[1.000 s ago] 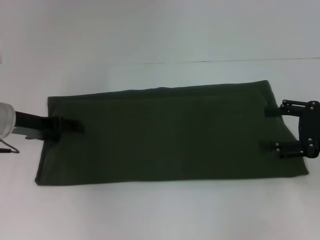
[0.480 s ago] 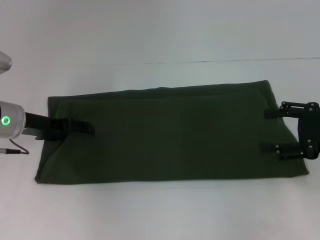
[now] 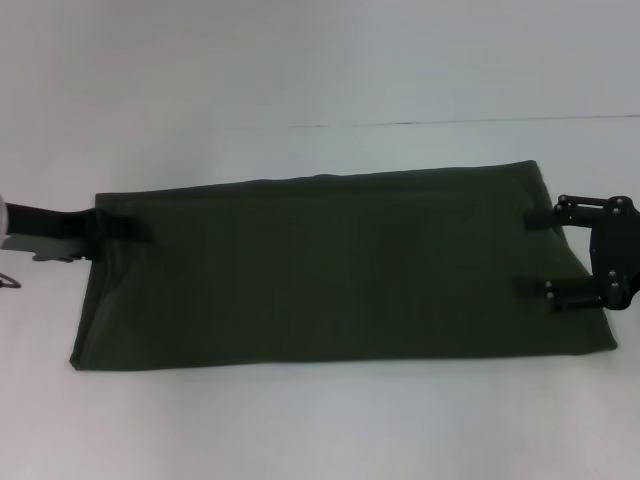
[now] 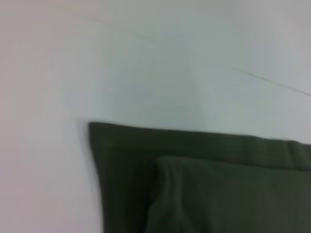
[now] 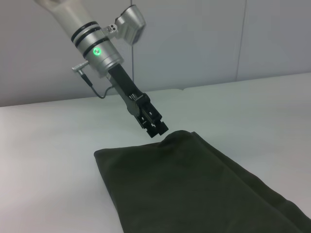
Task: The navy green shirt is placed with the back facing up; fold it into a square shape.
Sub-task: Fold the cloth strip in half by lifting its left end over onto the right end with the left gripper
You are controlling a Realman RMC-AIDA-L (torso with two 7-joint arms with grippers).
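The navy green shirt (image 3: 340, 270) lies flat on the white table as a long dark band running left to right, plain side up. It also shows in the left wrist view (image 4: 218, 194) and the right wrist view (image 5: 194, 184). My left gripper (image 3: 143, 231) is at the shirt's left end near its far corner, and its fingers are open. I cannot tell whether cloth is between them. My right gripper (image 3: 528, 253) is open, with its two fingers lying over the shirt's right edge.
The white table (image 3: 300, 420) stretches bare around the shirt, with a thin seam line (image 3: 450, 122) across it behind the shirt. A pale wall stands beyond the table in the right wrist view (image 5: 204, 39).
My left gripper first slid a little further onto the shirt, then pulled back left and toward the far corner. The right gripper shifted slightly. The shirt's outline looks the same.
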